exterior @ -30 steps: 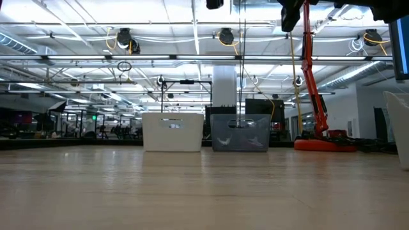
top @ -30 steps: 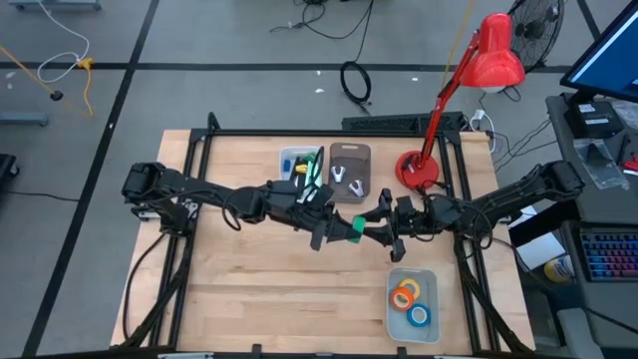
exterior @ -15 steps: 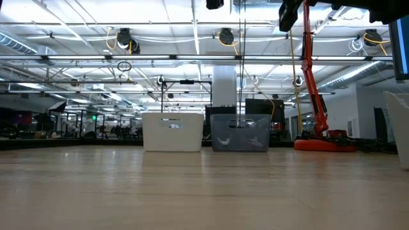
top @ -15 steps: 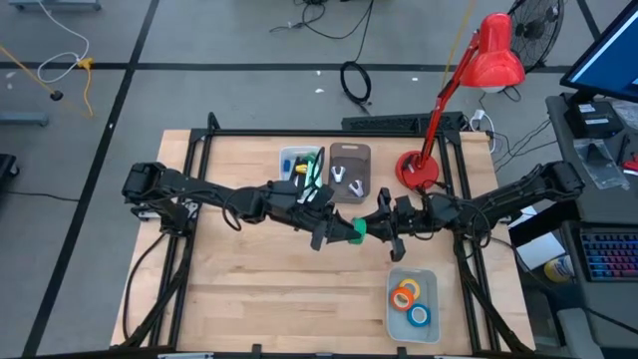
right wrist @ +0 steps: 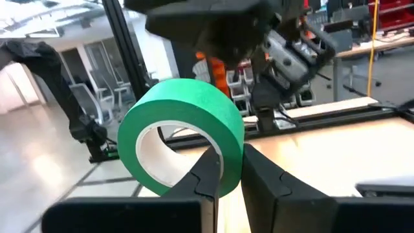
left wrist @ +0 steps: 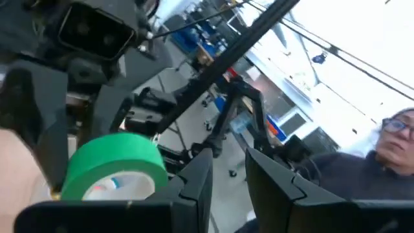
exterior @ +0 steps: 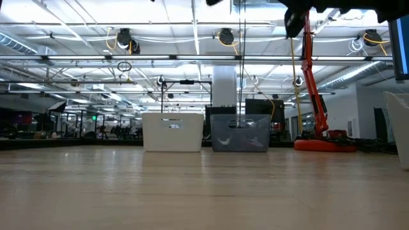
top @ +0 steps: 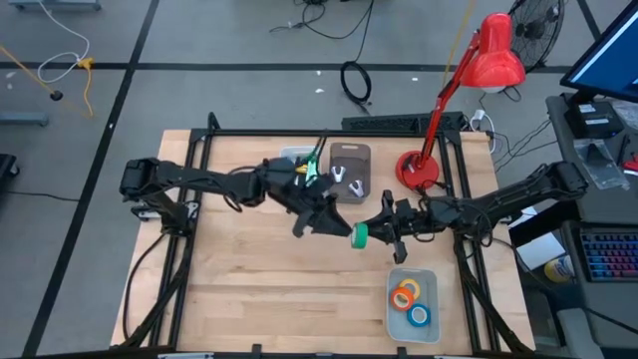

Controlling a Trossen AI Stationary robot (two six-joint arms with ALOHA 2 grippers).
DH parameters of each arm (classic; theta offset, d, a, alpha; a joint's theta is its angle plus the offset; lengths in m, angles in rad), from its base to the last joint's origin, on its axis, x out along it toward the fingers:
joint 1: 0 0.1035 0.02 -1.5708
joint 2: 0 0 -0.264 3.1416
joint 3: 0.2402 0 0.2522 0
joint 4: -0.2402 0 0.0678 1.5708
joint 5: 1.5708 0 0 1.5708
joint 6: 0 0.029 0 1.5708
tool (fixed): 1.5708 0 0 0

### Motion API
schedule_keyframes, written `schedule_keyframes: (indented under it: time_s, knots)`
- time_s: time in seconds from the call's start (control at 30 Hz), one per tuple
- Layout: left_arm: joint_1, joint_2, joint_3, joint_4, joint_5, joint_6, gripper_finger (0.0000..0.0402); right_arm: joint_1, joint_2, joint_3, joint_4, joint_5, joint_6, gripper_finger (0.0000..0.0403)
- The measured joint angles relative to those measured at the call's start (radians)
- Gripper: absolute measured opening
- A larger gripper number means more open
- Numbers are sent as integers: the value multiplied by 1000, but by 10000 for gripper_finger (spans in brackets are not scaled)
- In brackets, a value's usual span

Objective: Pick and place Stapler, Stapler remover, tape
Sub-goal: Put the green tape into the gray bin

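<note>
- My right pincer [top: 365,233] is clamped on the green tape [top: 360,235], one finger through the core and one outside the ring; the right wrist view shows the roll [right wrist: 184,133] pinched up close, held in the air over the middle of the worktop [top: 249,289].
- My left pincer [top: 321,219] sits just beside the roll on its other side, fingers [left wrist: 194,188] a narrow gap apart with nothing between them, so it's empty.
- Done so far, by my reckoning: the clear bin [top: 394,309] near the front right already holds the orange tape [top: 403,297], the yellow tape [top: 410,288] and the blue tape [top: 419,316].
- Green is the last roll, and the bin is near, so it's a short carry and a drop.
- At the back, a white tray [top: 289,157] and a grey tray [top: 350,152] hold small items; I can't tell for sure which is the stapler or the remover, so whether those are sorted I can't say.
</note>
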Motion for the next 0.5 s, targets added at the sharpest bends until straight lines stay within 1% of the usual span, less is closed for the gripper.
schedule_keyframes:
  time_s: [0.13,0.23,0.3,0.37,0.43,0.5]
  knots:
    - [39,7,-2,-98,23,58,94,2,-73,2,-144,3,16,30]
    - [58,4,-2,-211,14,93,94,3,-140,1,-324,-5,76,30]
    - [55,3,-1,-301,-27,138,94,11,-192,18,-461,-21,119,30]
    - [43,8,-3,-345,-92,186,94,27,-224,55,-601,-54,167,30]
    - [32,8,-4,-342,-128,223,94,58,-238,98,-760,-87,222,30]
    - [27,5,-3,-332,-130,239,95,94,-233,147,-891,-111,283,30]
